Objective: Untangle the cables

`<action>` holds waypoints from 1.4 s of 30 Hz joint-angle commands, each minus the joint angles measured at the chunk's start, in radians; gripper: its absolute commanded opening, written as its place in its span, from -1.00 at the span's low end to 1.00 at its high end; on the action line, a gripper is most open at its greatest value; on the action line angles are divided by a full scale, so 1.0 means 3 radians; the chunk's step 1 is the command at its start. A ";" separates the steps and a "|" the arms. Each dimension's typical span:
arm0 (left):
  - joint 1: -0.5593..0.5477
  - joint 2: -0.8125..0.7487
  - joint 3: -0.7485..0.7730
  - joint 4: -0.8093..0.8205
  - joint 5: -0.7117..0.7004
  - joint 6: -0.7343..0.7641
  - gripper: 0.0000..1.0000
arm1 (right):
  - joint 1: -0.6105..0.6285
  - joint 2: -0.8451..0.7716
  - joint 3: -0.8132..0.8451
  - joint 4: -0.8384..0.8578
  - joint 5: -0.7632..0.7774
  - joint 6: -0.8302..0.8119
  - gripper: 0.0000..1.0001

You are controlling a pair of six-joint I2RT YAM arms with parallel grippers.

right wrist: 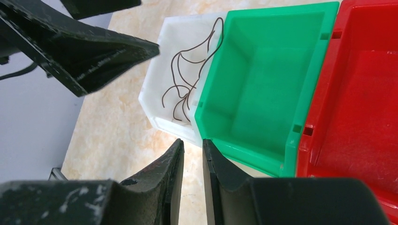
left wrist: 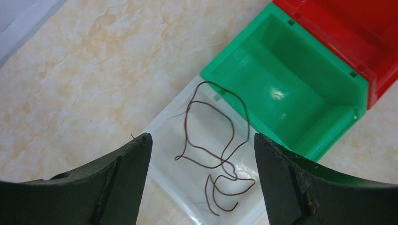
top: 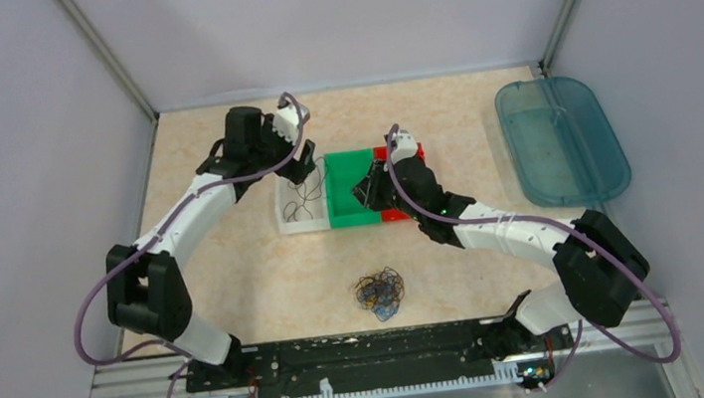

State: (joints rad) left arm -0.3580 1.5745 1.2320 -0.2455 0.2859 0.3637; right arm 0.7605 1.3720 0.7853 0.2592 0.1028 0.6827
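The cables [top: 380, 294] lie as a small tangled bundle of dark, blue and yellow-orange wire on the table near the arm bases, with neither gripper at it. One dark brown wire [left wrist: 217, 154] lies loose in the white bin [left wrist: 164, 164]; it also shows in the right wrist view as the brown wire [right wrist: 187, 82]. My left gripper [left wrist: 202, 140] hangs open right above that bin, nothing between its fingers. My right gripper [right wrist: 192, 143] hovers by the green bin's near edge, its jaws a narrow gap apart and empty.
White bin [top: 301, 210], green bin [top: 350, 199] and red bin [top: 398, 214] stand side by side mid-table; the green bin [right wrist: 263, 79] and red bin [right wrist: 361, 98] hold nothing visible. A teal oval tray [top: 562, 140] lies at the right. Walls enclose three sides.
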 commanded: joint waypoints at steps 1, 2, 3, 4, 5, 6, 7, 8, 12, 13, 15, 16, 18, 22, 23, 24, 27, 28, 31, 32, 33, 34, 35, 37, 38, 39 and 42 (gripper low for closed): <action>-0.0146 0.0240 0.0100 0.0146 0.0215 -0.0022 0.67 | -0.0029 -0.0163 0.0058 0.0047 0.0054 0.0019 -0.56; -0.0168 0.0316 0.0158 0.0181 0.0188 -0.0047 0.65 | -0.0029 -0.0181 0.0033 0.0050 0.0074 0.0016 -0.56; -0.0178 0.0376 0.0199 0.0222 0.0155 -0.0075 0.64 | -0.0027 -0.0194 0.0012 0.0052 0.0087 0.0015 -0.57; -0.0184 0.0436 0.0225 0.0269 0.0129 -0.0090 0.63 | -0.0030 -0.0206 -0.0004 0.0051 0.0095 0.0018 -0.57; -0.0186 0.0483 0.0237 0.0314 0.0111 -0.0094 0.62 | -0.0034 -0.0215 -0.0017 0.0056 0.0100 0.0020 -0.57; -0.0186 0.0522 0.0245 0.0354 0.0092 -0.0085 0.61 | -0.0034 -0.0224 -0.0027 0.0056 0.0101 0.0017 -0.57; -0.0183 0.0555 0.0246 0.0379 0.0075 -0.0061 0.61 | -0.0035 -0.0230 -0.0030 0.0056 0.0102 0.0017 -0.58; -0.0187 0.0582 0.0244 0.0403 0.0067 -0.0041 0.61 | -0.0036 -0.0240 -0.0037 0.0053 0.0105 0.0015 -0.58; -0.0187 0.0653 0.0174 0.0446 0.0016 0.0057 0.60 | -0.0043 -0.0279 -0.0073 0.0062 0.0106 0.0015 -0.60; -0.0187 0.0661 0.0141 0.0476 -0.0030 0.0065 0.59 | -0.0046 -0.0286 -0.0082 0.0065 0.0106 0.0015 -0.60; -0.0187 0.0658 0.0090 0.0499 -0.0113 0.0079 0.56 | -0.0052 -0.0300 -0.0108 0.0079 0.0102 0.0015 -0.61; -0.0181 0.0650 0.0068 0.0504 -0.0148 0.0080 0.54 | -0.0055 -0.0308 -0.0115 0.0085 0.0096 0.0015 -0.61; -0.0182 0.0630 0.0018 0.0527 -0.0202 0.0094 0.53 | -0.0060 -0.0313 -0.0127 0.0101 0.0093 0.0020 -0.61; -0.0180 0.0587 -0.0105 0.0584 -0.0189 0.0152 0.53 | -0.0060 -0.0321 -0.0141 0.0105 0.0084 0.0029 -0.64; -0.0182 0.0583 -0.0121 0.0584 -0.0183 0.0157 0.53 | -0.0060 -0.0325 -0.0146 0.0107 0.0090 0.0034 -0.64; -0.0181 0.0589 -0.0131 0.0583 -0.0181 0.0158 0.54 | -0.0059 -0.0336 -0.0155 0.0100 0.0092 0.0037 -0.65; -0.0182 0.0601 -0.0143 0.0616 -0.0224 0.0152 0.53 | -0.0057 -0.0361 -0.0177 0.0106 0.0101 0.0047 -0.66; -0.0182 0.0604 -0.0140 0.0625 -0.0257 0.0146 0.52 | -0.0060 -0.0366 -0.0187 0.0107 0.0099 0.0051 -0.66; -0.0177 0.0590 -0.0129 0.0645 -0.0392 0.0114 0.47 | -0.0059 -0.0389 -0.0213 0.0115 0.0092 0.0060 -0.67; -0.0169 0.0575 -0.0132 0.0663 -0.0438 0.0101 0.45 | -0.0057 -0.0395 -0.0225 0.0124 0.0096 0.0062 -0.68; -0.0164 0.0556 -0.0140 0.0684 -0.0477 0.0080 0.43 | -0.0062 -0.0396 -0.0233 0.0127 0.0094 0.0068 -0.68; -0.0148 0.0535 -0.0150 0.0708 -0.0491 0.0054 0.39 | -0.0060 -0.0396 -0.0239 0.0135 0.0088 0.0071 -0.68; -0.0135 0.0509 -0.0164 0.0729 -0.0498 0.0040 0.38 | -0.0060 -0.0396 -0.0244 0.0140 0.0083 0.0076 -0.69; -0.0109 0.0464 -0.0205 0.0780 -0.0526 -0.0009 0.33 | -0.0059 -0.0386 -0.0245 0.0157 0.0074 0.0079 -0.69; -0.0102 0.0448 -0.0224 0.0780 -0.0524 -0.0026 0.32 | -0.0060 -0.0383 -0.0245 0.0158 0.0067 0.0082 -0.69; -0.0096 0.0439 -0.0256 0.0774 -0.0508 -0.0025 0.32 | -0.0058 -0.0376 -0.0245 0.0161 0.0062 0.0087 -0.69; -0.0094 0.0435 -0.0346 0.0781 -0.0471 -0.0012 0.32 | -0.0058 -0.0373 -0.0249 0.0169 0.0058 0.0093 -0.70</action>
State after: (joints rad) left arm -0.3935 1.7390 1.1606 -0.0395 0.1467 0.3752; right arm 0.7502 1.2892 0.7067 0.2604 0.1196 0.7010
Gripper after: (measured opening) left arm 0.659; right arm 0.154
